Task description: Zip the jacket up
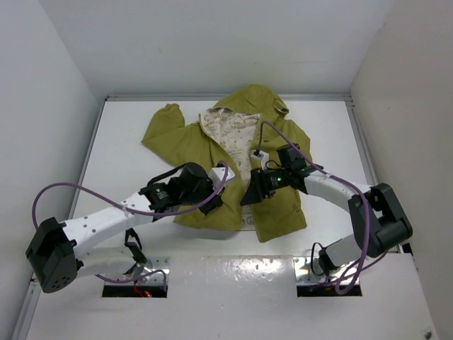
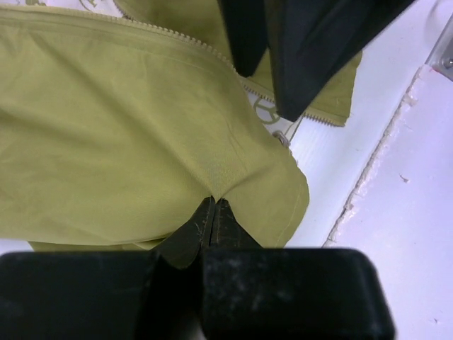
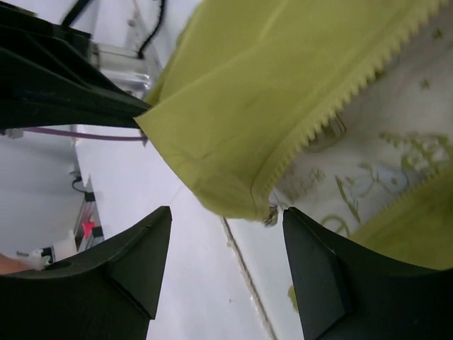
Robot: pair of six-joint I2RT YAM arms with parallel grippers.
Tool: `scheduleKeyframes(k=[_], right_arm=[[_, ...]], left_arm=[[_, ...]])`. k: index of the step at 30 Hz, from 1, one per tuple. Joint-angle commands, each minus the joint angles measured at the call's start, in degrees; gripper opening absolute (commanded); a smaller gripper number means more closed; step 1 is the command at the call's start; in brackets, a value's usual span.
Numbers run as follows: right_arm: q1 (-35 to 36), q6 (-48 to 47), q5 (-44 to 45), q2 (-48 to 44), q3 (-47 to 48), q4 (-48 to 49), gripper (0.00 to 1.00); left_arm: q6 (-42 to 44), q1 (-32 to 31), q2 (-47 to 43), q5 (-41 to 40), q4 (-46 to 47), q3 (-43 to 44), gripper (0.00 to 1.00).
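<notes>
The olive-green jacket (image 1: pixel 212 142) lies on its back on the white table, front open and cream printed lining (image 1: pixel 230 131) showing. My left gripper (image 1: pixel 225 193) is shut on the lower hem of the jacket's right front panel (image 2: pixel 141 142); in the left wrist view the closed tips (image 2: pixel 214 205) pinch a fold of green fabric. My right gripper (image 1: pixel 245 198) hovers open just beside it. In the right wrist view its fingers (image 3: pixel 134 262) straddle the panel's bottom corner, where the zipper teeth (image 3: pixel 340 106) end (image 3: pixel 270 214). The corner is between them.
White enclosure walls stand at the left, right and back of the table (image 1: pixel 127 184). A seam (image 2: pixel 368 177) runs along the table's front, before a raised white strip (image 1: pixel 233 273). Purple cables (image 1: pixel 71 188) loop off both arms.
</notes>
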Motion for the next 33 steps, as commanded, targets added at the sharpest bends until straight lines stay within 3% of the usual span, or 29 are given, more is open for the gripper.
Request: scheduleKeyframes(k=[1,2,11,14,15,17,18,21,22,27,29,30,31,33], right_arm=[[0.0,6.1,-7.4,0.5,-2.0,15.3,0.65],[0.4,9.9,-8.6,1.1,-3.7,23.8,0.65],[2.4,12.1,-10.4,4.1,-5.0,27.3,0.74],[3.1,16.5,-10.7,5.1,-5.8,34.0,0.8],[3.4,17.9,-10.7,6.1,-6.2,40.3,0.8],[4.0,22.7,-10.7,6.9,-6.5,44.6,0.74],[4.4,24.6,-10.7,7.9,-6.4,49.4,0.65],[5.5,27.5,-11.6,9.0,-5.2,53.7,0.5],[5.8,29.2,-11.9,9.5,-5.1,54.8,0.4],[6.0,39.5,-12.9,10.9,-4.4,64.4,0.17],[7.0,39.9,-12.2,10.4,-3.8,64.7,0.08],[7.5,40.1,-11.5,10.4,-3.6,64.3,0.05],[7.9,40.6,-11.2,10.1,-2.7,63.9,0.01],[8.6,42.3,-9.5,10.6,-0.3,63.3,0.0]], left_arm=[[-0.7,1.8,-3.0,5.0,0.9,-0.7,0.0],[-0.7,3.1,-3.0,5.6,0.9,-0.7,0.0],[-2.4,8.1,-4.8,13.9,2.5,-0.7,0.0],[-3.5,9.4,-5.4,15.8,3.7,-1.2,0.0],[-4.1,9.9,-5.4,15.8,3.7,-1.2,0.0],[-4.9,10.5,-5.4,15.8,4.2,-1.2,0.0],[-5.5,11.4,-5.4,15.8,4.2,-1.2,0.0],[-6.1,13.0,-5.4,15.8,4.2,-1.2,0.0],[-6.1,13.9,-6.0,15.8,4.2,-1.2,0.0],[-6.7,17.7,-7.2,11.8,3.7,-1.2,0.02],[-6.7,19.1,-7.8,12.4,3.1,-1.2,0.17],[-7.2,20.2,-7.8,13.3,2.6,-0.7,0.5],[-7.2,20.7,-7.8,14.5,2.6,-0.1,0.64],[-7.2,21.3,-9.4,17.3,0.3,0.7,0.8]])
